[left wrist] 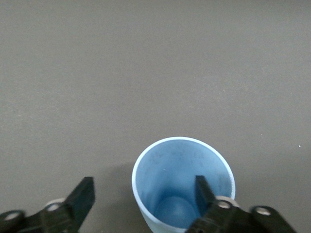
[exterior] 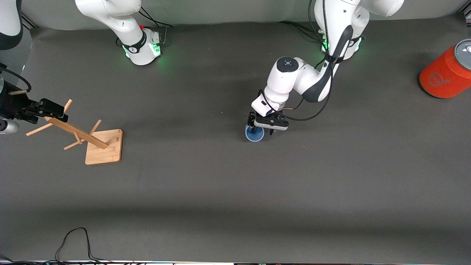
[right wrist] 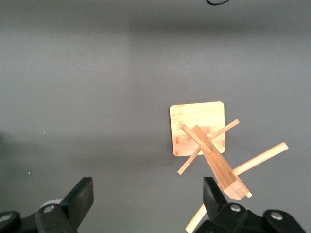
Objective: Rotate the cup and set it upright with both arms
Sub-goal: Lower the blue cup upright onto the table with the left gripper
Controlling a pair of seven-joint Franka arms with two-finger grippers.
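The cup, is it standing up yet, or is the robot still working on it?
Done: the cup stands upright on the table, mouth up. In hand: the left end effector is open around the rim, one finger inside. Left: lifting clear. The right end effector waits open above the wooden rack.

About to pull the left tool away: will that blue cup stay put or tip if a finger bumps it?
The cup stands upright, mouth up, and looks thin-walled and empty, so probably light; a nudge would likely slide or tip it. One finger of the open left tool sits inside the rim, so lifting straight up seems safest.
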